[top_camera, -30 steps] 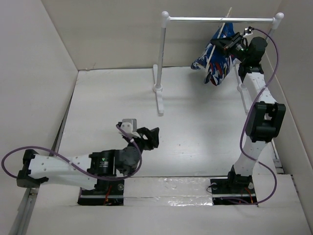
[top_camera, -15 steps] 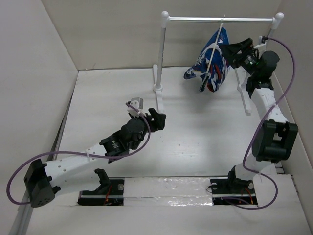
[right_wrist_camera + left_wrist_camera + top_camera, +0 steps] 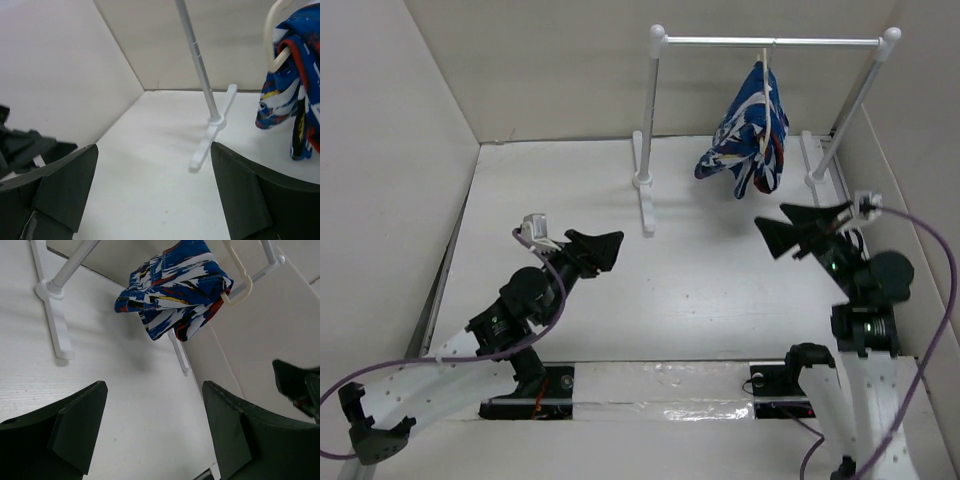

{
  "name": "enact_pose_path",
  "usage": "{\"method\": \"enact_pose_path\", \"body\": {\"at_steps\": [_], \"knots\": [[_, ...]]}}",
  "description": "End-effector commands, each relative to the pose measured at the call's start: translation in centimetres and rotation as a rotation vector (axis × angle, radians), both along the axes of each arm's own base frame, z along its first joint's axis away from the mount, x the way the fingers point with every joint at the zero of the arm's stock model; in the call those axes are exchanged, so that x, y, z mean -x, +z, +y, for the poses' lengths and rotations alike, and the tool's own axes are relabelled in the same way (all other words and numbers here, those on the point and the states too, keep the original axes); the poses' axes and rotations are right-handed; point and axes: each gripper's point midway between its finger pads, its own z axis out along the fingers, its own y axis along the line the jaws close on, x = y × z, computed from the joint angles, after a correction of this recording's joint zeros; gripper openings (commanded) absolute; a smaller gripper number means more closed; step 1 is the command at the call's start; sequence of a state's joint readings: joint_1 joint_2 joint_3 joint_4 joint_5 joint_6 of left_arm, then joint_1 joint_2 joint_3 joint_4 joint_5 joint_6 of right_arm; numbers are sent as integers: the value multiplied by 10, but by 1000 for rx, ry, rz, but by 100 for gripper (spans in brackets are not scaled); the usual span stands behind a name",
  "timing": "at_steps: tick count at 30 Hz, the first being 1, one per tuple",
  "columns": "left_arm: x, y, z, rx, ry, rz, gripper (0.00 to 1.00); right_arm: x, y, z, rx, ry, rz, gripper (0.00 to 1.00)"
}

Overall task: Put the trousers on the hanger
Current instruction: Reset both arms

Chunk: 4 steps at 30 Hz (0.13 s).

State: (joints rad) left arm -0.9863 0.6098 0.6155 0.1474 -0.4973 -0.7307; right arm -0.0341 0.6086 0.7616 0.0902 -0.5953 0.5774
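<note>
At the near edge of the table (image 3: 710, 290), both arm bases sit side by side. Beyond them, the left gripper (image 3: 606, 246) hovers over the left-centre of the table. Its jaws stand apart with nothing between them, and they point toward the far right. The right gripper (image 3: 770, 222) hovers over the right side of the table, near the right wall (image 3: 920, 190). Its jaws are also spread wide and empty, and they point left. Bare table surface lies between the two grippers and extends to the rack (image 3: 770, 41).

The rack stands at the far end. Its left post foot runs near-to-far across the table middle. Its right post foot lies close to the right wall edge, leaving little clearance on that side.

The hanger (image 3: 239, 271) hooks over the rack bar, at about the bar's middle. The trousers (image 3: 745, 140) are draped in folds over the hanger. Their lower edge hangs clear above the table, between the two posts. Neither gripper touches the trousers or the hanger; both are well apart from them.
</note>
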Motion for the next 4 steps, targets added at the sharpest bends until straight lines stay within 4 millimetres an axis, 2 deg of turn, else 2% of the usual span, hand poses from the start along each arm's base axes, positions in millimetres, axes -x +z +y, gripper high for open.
{"method": "enact_pose_path", "body": {"at_steps": [1, 3, 4], "knots": [[2, -27, 15, -21, 41, 33, 75, 34, -68, -15, 164, -98, 112, 100], [1, -30, 16, -16, 40, 37, 75, 49, -78, -19, 190, -122, 115, 100], [1, -32, 13, -20, 31, 42, 75, 59, -73, -23, 210, -147, 80, 100]]}}
